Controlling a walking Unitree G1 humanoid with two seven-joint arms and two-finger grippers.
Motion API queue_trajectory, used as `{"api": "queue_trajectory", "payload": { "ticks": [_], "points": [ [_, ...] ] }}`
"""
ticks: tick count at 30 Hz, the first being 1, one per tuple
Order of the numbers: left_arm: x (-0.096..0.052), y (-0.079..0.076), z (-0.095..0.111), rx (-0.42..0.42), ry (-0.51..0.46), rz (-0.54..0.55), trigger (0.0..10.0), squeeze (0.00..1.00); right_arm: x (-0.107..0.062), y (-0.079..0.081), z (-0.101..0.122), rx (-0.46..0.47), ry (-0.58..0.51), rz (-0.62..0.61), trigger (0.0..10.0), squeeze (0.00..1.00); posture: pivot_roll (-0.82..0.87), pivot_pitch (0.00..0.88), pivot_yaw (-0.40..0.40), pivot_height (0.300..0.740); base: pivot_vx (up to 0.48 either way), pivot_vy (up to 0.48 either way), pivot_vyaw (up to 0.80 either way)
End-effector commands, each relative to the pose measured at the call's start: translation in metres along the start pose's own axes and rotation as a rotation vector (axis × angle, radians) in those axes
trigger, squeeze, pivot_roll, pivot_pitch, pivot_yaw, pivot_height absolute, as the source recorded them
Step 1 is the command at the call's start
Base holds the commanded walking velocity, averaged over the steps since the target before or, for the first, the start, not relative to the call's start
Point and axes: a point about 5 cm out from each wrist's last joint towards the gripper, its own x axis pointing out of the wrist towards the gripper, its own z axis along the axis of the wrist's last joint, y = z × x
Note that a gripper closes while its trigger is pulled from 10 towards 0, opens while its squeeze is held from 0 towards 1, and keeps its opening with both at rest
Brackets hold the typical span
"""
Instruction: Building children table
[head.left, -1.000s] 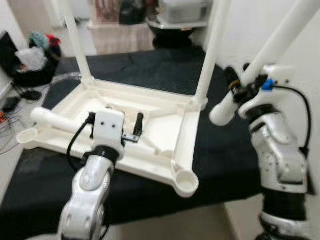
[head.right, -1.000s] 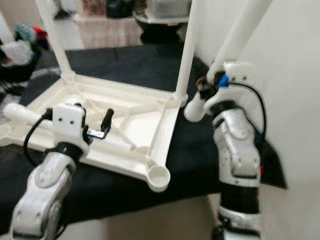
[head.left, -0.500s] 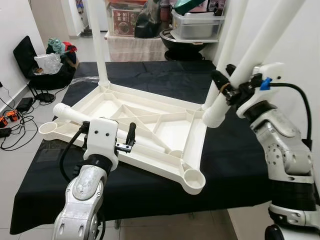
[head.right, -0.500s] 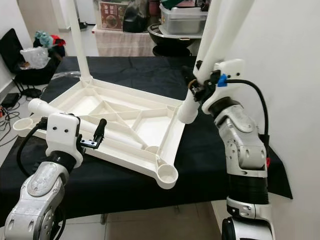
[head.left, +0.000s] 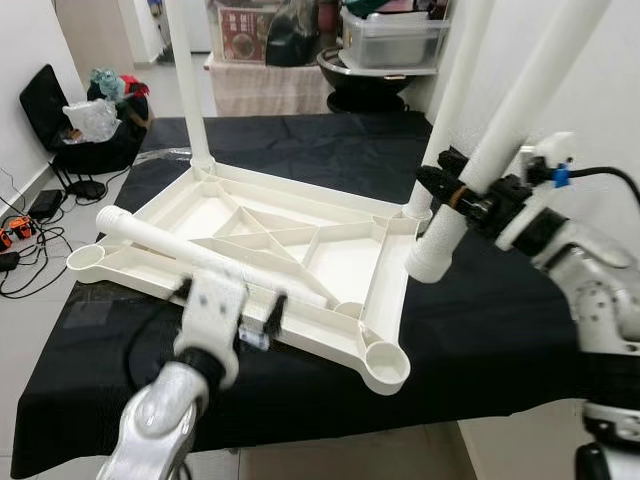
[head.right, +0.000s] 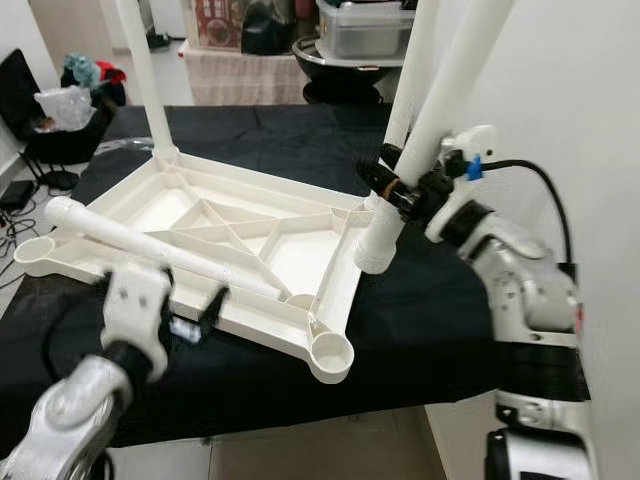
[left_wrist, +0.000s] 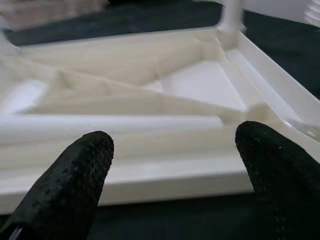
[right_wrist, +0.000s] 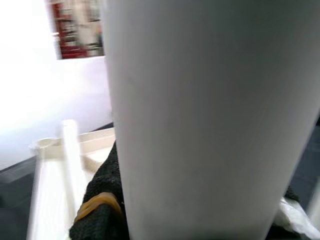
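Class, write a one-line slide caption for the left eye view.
Right hand grips a white leg beside the upturned tabletop; left hand hovers open.

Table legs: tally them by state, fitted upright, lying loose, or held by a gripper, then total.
Fitted upright in corner sockets: 2
Lying loose across the tabletop: 1
Held by the right gripper: 1
Total: 4
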Motion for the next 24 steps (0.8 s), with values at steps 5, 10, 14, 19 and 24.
{"api": "queue_trajectory", "payload": {
  "ticks": [5, 10, 14, 19, 24],
  "points": [
    [-0.016, -0.025, -0.001, 0.006, -0.015, -0.226, 10.0, 0.00, -0.003, 0.027, -0.008, -0.023, 0.092, 0.321, 10.0, 0.00, 0.05, 0.072, -0.052, 0.740, 0.000, 0.000, 0.00],
    [-0.021, -0.035, -0.001, -0.007, -0.013, -0.317, 10.0, 0.00, -0.009, 0.042, -0.013, 0.027, 0.134, 0.489, 10.0, 0.00, 0.05, 0.078, -0.044, 0.740, 0.000, 0.000, 0.00],
    [-0.025, -0.041, -0.001, -0.040, -0.006, -0.382, 10.0, 0.00, -0.009, 0.050, -0.019, 0.023, 0.163, 0.556, 10.0, 0.00, 0.05, 0.088, -0.038, 0.740, 0.000, 0.000, 0.00],
    [-0.032, -0.047, -0.002, -0.056, 0.006, -0.465, 10.0, 0.00, -0.005, 0.062, -0.020, 0.020, 0.148, 0.622, 10.0, 0.00, 0.06, 0.099, -0.032, 0.740, 0.000, 0.000, 0.00],
    [-0.033, -0.051, -0.001, -0.066, 0.002, -0.495, 10.0, 0.00, 0.004, 0.071, -0.021, -0.022, 0.128, 0.656, 10.0, 0.00, 0.06, 0.104, -0.026, 0.740, 0.000, 0.000, 0.00]
  ]
}}
